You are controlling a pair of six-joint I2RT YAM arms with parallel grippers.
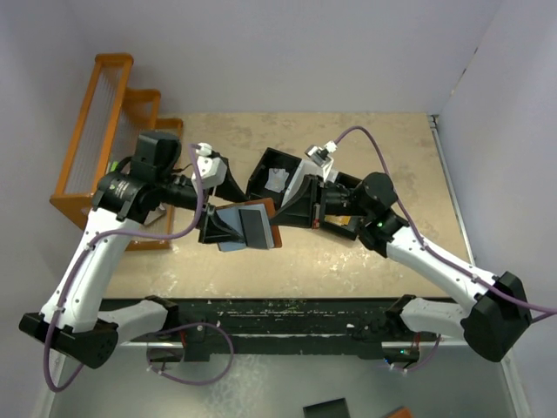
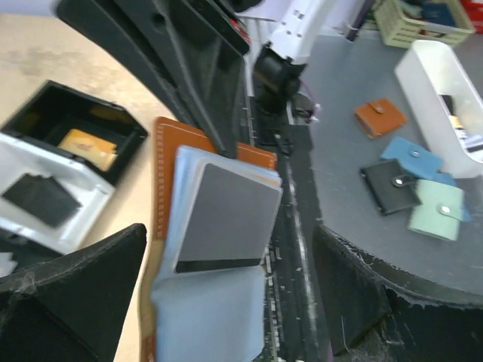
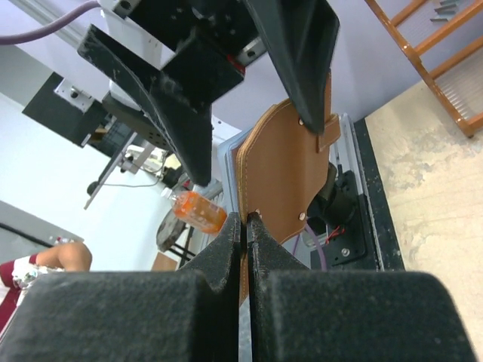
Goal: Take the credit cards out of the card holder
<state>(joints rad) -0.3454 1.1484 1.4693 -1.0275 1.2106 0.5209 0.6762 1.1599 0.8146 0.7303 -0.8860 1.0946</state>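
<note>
Card holder (image 2: 164, 181) in shut right pincer (image 3: 243, 220), dark card (image 2: 230, 215) on lining (image 2: 204, 309), left pincer (image 2: 228, 234) wide, bottom cropped

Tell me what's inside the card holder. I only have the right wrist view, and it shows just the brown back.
Observer: One dark grey card lies on the pale blue lining of the open card holder.
Operator: Place the left gripper relative to that card.
Observer: The left gripper is open, and in its own view the card shows between its fingers, neither closed on it.
Operator: List what is out of the holder.
Observer: In the tray, a gold-orange card lies in a black compartment. What looks like a dark card lies in the white one.
</note>
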